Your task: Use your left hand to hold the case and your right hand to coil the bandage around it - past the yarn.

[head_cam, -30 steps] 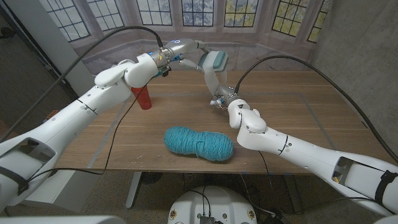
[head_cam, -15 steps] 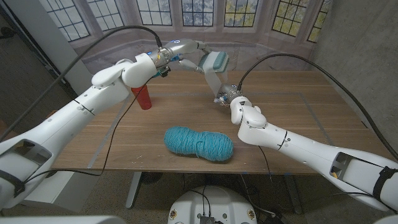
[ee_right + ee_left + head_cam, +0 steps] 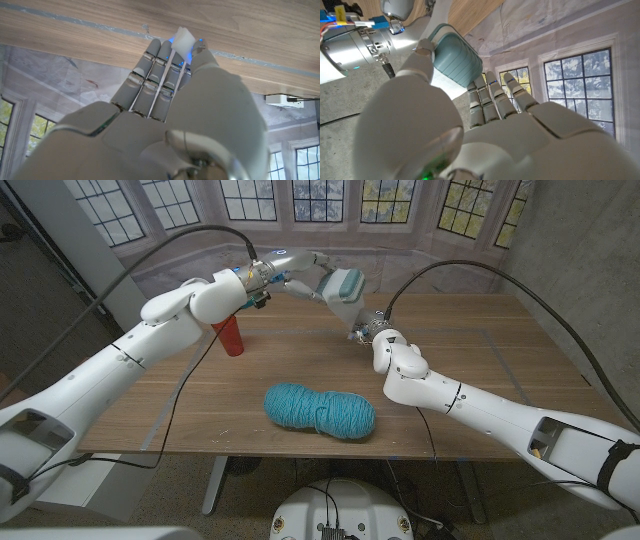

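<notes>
My left hand (image 3: 300,266) holds the teal case (image 3: 346,282) above the table's far side, beyond the yarn; in the left wrist view the ribbed case (image 3: 456,56) sits between thumb and fingers. A short strip of white bandage (image 3: 354,310) runs from the case down to my right hand (image 3: 378,338), which is just below and to the right of it. In the right wrist view the white bandage end (image 3: 183,38) is pinched between the thumb and fingers of my right hand (image 3: 170,95). The teal yarn skein (image 3: 320,410) lies near the table's front edge.
A red cup (image 3: 231,336) stands on the wooden table (image 3: 500,370) under my left forearm. Black cables arc over both arms. The right half of the table is bare wood.
My right hand has moved towards the case, so the bandage strip between them is shorter. The left hand and case have shifted only slightly.
</notes>
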Action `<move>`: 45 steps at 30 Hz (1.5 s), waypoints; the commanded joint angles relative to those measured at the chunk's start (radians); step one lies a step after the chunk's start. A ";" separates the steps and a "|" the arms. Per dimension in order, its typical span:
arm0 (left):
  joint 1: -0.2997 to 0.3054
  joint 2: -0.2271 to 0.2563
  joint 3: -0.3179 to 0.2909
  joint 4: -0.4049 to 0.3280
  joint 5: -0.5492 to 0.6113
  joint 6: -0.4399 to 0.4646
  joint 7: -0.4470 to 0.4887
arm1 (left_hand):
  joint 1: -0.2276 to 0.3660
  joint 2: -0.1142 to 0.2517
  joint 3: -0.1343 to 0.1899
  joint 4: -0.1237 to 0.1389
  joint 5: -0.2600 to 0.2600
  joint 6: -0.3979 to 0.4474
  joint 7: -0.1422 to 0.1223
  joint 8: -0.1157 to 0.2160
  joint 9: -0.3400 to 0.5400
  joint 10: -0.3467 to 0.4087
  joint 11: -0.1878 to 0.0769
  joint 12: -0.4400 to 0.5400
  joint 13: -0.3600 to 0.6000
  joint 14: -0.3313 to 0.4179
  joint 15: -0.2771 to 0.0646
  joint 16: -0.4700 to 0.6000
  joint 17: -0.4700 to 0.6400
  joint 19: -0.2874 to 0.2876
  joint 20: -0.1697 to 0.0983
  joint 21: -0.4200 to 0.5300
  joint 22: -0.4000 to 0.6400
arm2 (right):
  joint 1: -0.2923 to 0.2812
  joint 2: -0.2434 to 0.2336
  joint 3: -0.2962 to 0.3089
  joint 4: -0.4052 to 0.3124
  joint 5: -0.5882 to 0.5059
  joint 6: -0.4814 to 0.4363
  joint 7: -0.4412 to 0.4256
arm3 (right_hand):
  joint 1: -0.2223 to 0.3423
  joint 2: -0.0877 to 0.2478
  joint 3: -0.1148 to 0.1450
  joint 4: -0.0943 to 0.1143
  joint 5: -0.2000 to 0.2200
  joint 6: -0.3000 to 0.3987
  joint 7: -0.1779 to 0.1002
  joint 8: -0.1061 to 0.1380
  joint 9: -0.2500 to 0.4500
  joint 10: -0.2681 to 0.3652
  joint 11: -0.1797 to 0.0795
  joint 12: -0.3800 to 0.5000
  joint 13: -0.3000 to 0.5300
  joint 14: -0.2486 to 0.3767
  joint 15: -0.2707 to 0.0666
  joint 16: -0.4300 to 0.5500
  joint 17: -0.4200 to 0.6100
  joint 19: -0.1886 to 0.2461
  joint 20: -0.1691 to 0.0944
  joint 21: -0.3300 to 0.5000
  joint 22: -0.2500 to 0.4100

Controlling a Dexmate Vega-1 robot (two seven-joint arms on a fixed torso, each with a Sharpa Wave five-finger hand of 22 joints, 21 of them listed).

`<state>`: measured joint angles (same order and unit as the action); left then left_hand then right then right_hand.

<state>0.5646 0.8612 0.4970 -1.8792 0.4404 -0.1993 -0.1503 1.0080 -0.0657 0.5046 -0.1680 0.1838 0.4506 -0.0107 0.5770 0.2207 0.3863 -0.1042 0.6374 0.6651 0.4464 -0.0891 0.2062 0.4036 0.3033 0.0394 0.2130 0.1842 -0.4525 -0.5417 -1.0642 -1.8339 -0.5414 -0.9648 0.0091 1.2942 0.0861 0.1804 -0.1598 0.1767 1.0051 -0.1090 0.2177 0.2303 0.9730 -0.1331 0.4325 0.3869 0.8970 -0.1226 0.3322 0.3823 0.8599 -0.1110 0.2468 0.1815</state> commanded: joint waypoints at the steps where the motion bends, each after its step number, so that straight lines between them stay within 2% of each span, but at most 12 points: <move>1: 0.014 0.012 -0.004 -0.008 -0.020 0.005 -0.025 | -0.064 0.066 0.021 0.017 0.007 0.037 -0.030 0.324 0.001 0.041 -0.040 0.006 0.002 -0.002 0.004 0.000 0.002 -0.002 -0.002 0.000 0.005 | 0.029 -0.003 -0.004 0.019 -0.003 0.007 0.001 | 0.011 0.001 -0.003 0.005 0.005 0.003 -0.006 0.004 0.003 0.019 -0.020 0.003 0.005 0.007 -0.118 -0.003 0.003 -0.005 -0.057 -0.001 0.003; 31: -0.003 0.005 0.025 0.032 -0.068 -0.009 -0.092 | -0.071 0.066 0.019 0.016 0.006 0.037 -0.021 0.321 0.001 0.034 -0.036 0.003 0.001 -0.009 0.008 0.001 0.002 -0.008 -0.003 0.000 0.005 | 0.082 0.007 0.020 0.058 -0.023 0.050 0.000 | 0.013 0.004 -0.006 0.006 0.006 0.000 -0.005 0.004 0.002 0.015 -0.023 0.000 0.007 0.007 -0.119 -0.009 0.006 -0.011 -0.058 -0.003 0.003; 45: -0.010 0.004 0.041 0.039 -0.075 -0.009 -0.119 | -0.076 0.065 0.016 0.017 0.005 0.035 -0.026 0.320 0.002 0.034 -0.032 0.003 0.000 -0.012 0.008 0.001 0.003 -0.009 -0.003 0.000 0.005 | 0.093 0.010 0.029 0.065 -0.040 0.062 0.005 | 0.015 0.005 -0.007 0.006 0.006 0.000 -0.007 0.004 0.002 0.016 -0.022 0.000 0.007 0.007 -0.119 -0.012 0.008 -0.011 -0.057 -0.003 0.003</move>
<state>0.5607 0.8672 0.5254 -1.8478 0.3716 -0.2064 -0.2495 0.9856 -0.0648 0.5047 -0.1680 0.1844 0.4555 -0.0129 0.5771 0.2159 0.3917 -0.1096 0.6368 0.6605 0.4374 -0.0802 0.2062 0.4038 0.2981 0.0339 0.2130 0.1842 -0.3691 -0.5355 -1.0439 -1.7757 -0.5684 -0.9131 0.0123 1.2964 0.0882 0.1762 -0.1556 0.1779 0.9997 -0.1106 0.2175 0.2307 0.9697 -0.1367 0.4239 0.3913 0.8970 -0.1226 0.3248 0.3876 0.8512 -0.1091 0.2469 0.1818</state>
